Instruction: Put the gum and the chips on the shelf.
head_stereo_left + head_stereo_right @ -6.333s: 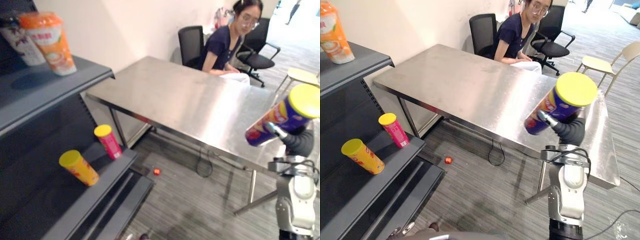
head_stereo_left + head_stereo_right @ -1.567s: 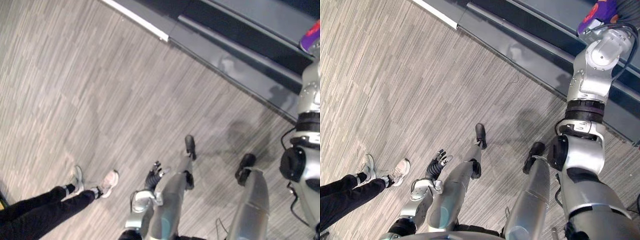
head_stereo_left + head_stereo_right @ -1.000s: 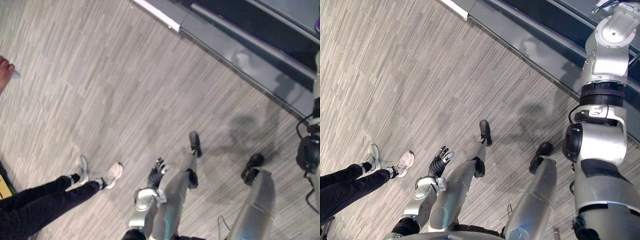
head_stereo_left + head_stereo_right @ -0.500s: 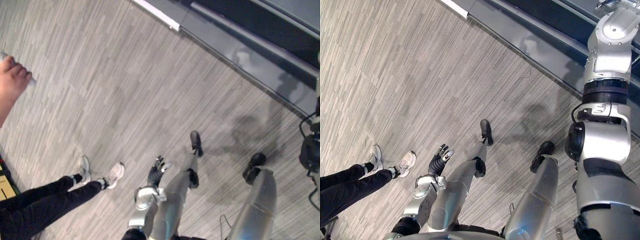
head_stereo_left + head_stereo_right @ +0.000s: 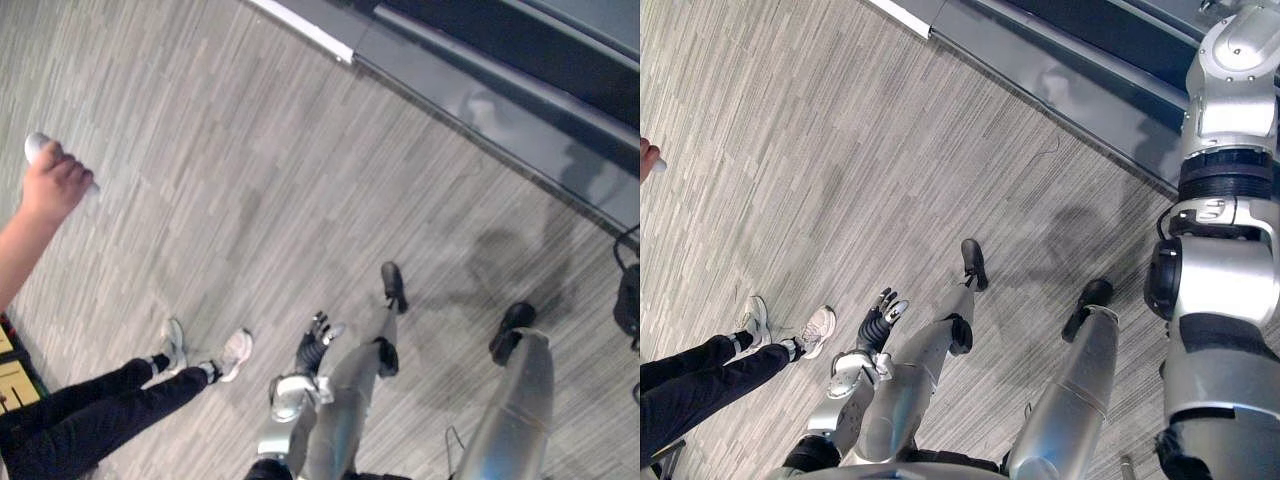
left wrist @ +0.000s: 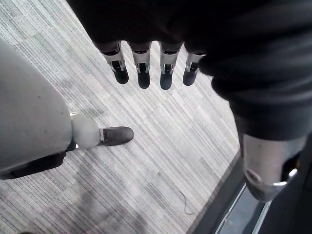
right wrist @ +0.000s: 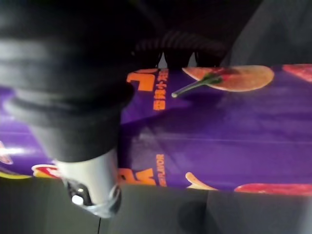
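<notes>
Right wrist view: we are gripping the chips can [image 7: 219, 126] in our right hand [image 7: 92, 190] beside the shelf [image 7: 204, 214]; our left hand [image 6: 141, 73] is hanging slack-fingered over free floor [image 6: 161, 146].

Grey streaked floor [image 5: 200, 150], plank-like grain. Dark grey shelf [image 5: 470, 95] runs along its upper right edge; glossy bottom ledge, white strip [image 5: 300, 22] at one end.

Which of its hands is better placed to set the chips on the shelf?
Right. The right robot hand is closed round the purple chips can, its arm raised at the shelf. The left robot hand hangs open and empty above the floor.
</notes>
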Robot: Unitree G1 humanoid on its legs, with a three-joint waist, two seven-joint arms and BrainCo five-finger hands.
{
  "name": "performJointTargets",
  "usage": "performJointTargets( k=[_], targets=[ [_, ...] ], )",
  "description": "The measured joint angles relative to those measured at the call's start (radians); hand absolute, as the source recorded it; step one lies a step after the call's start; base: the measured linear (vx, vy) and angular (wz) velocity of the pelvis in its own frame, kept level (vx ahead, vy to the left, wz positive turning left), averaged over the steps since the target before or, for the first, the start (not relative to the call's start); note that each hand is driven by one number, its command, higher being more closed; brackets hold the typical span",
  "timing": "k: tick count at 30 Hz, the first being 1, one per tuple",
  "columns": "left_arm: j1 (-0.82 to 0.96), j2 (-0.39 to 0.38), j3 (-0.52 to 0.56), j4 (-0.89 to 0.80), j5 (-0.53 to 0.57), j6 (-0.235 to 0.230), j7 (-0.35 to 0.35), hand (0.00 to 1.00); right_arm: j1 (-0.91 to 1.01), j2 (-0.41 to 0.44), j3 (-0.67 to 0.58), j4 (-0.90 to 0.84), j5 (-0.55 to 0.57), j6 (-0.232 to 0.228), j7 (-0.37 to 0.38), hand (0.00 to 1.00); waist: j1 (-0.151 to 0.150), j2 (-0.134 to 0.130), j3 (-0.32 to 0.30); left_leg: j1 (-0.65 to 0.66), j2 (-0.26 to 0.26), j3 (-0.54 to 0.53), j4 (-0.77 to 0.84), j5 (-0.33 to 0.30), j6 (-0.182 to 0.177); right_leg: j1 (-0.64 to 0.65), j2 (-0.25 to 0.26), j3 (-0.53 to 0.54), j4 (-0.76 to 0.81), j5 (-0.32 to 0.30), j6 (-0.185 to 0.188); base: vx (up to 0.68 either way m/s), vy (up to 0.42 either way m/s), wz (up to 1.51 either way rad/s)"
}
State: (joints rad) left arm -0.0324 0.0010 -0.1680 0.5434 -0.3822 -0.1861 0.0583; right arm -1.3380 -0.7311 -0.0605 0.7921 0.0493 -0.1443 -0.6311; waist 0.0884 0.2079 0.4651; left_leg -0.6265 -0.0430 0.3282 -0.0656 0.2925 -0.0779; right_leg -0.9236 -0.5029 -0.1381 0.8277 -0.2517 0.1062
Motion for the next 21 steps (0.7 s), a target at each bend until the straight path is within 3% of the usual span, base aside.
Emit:
performJointTargets(
  k=[6,7,14,21],
  targets=[
    [0.0,0.0,-0.018,0.0,-0.008,0.0,0.0,0.0,0.0,-0.001,0.002,0.0,0.0,-0.015,-0.002,1.0,-0.001,0.0,0.0,0.0,-0.006,0.02,0.002,-0.001,0.0,-0.017,-0.003,0.024,0.007,0.002,0.004,-0.05,-0.037,-0.03],
    [0.0,0.0,-0.019,0.0,-0.008,0.0,0.0,0.0,0.0,-0.001,0.003,0.002,0.001,-0.015,-0.002,0.0,-0.001,0.0,0.0,0.0,-0.006,0.019,0.003,-0.001,0.0,-0.017,-0.003,0.024,0.008,0.002,0.004,-0.04,-0.032,0.0],
    [0.0,-0.003,-0.023,0.002,-0.008,0.0,0.0,0.0,0.046,0.0,0.029,0.116,0.038,0.039,0.001,0.0,-0.001,0.0,0.0,0.0,-0.006,0.024,0.0,-0.001,0.0,-0.024,-0.001,0.032,0.01,0.003,0.004,-0.05,-0.037,-0.01],
    [0.0,-0.003,-0.023,0.003,-0.008,0.0,0.0,0.0,0.046,0.0,0.029,0.118,0.039,0.042,0.0,0.0,-0.002,0.0,0.0,0.0,-0.001,0.027,0.006,0.007,0.0,-0.026,0.009,0.039,0.01,0.003,0.004,-0.04,-0.046,-0.04]
  ],
)
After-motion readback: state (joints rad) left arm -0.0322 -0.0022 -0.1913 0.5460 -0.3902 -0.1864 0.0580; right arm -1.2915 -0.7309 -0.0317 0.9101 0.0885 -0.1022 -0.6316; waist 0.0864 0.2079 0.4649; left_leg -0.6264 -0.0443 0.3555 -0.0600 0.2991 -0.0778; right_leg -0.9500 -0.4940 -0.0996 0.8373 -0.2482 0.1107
